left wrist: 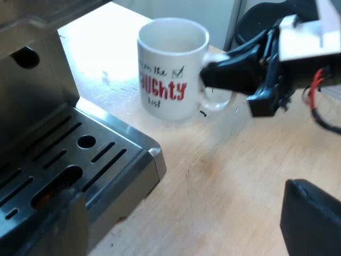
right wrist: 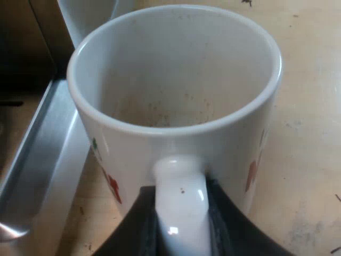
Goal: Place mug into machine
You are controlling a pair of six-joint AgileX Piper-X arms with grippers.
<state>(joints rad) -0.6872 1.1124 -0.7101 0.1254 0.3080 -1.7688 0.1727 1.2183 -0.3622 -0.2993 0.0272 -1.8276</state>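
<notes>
A white mug (left wrist: 169, 66) with red lettering stands upright on the wooden table, close beside the machine's drip tray (left wrist: 69, 160). My right gripper (left wrist: 224, 80) is at the mug's handle (left wrist: 219, 101). In the right wrist view, the right gripper (right wrist: 181, 229) is shut on the white handle (right wrist: 181, 208), with a black finger (right wrist: 133, 226) on each side. The mug (right wrist: 176, 69) is empty, with faint brown specks inside. My left gripper (left wrist: 192, 224) is open above the table beside the tray, with nothing between its fingers (left wrist: 311, 218).
The slotted metal drip tray has a raised corner (left wrist: 154, 157) facing the mug. The machine's steel front (left wrist: 32, 69) rises behind the tray. The tray's edge (right wrist: 42, 160) runs alongside the mug. Bare wooden table (left wrist: 229, 176) lies between the tray and my left gripper's finger.
</notes>
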